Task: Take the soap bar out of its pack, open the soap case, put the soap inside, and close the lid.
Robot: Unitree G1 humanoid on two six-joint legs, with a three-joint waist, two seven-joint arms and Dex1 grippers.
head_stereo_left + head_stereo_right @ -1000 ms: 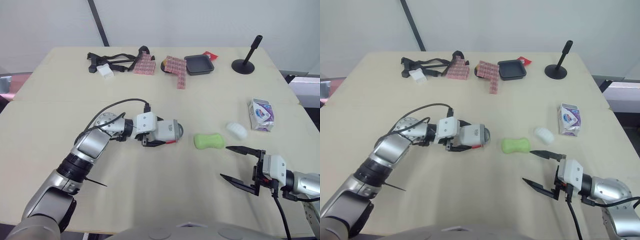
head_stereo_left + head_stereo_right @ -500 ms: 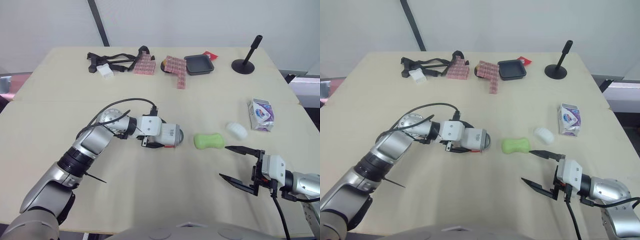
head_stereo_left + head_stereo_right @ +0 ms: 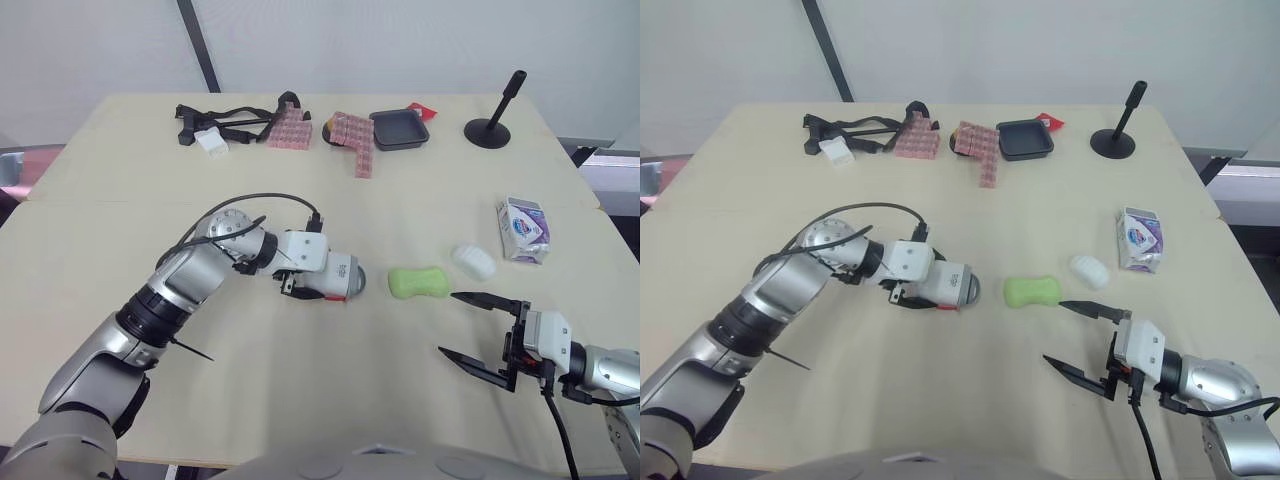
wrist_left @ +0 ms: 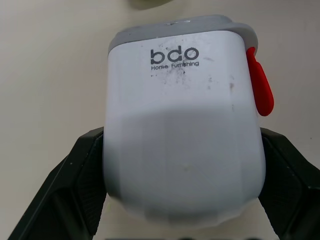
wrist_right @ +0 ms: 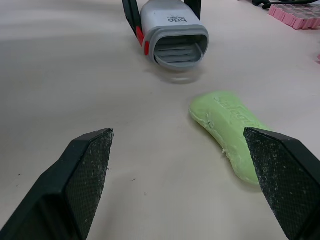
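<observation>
Green soap bar (image 3: 418, 282) lies unwrapped on the pale tabletop (image 3: 300, 390), between the two hands. Just beside it on the robot's left is the soap case (image 3: 340, 276), white with a grey rim and a red tab, lettered "bdo". It is on its side, its open, ribbed mouth turned toward the soap but not touching it. Left hand (image 3: 318, 280) is clamped on the case, one black finger on each flank. Right hand (image 3: 449, 322) is spread wide and empty, low near the tabletop, close to the soap. Soap pack (image 3: 523, 229) is at the right edge, with a white oval object (image 3: 473, 261) between it and the soap.
</observation>
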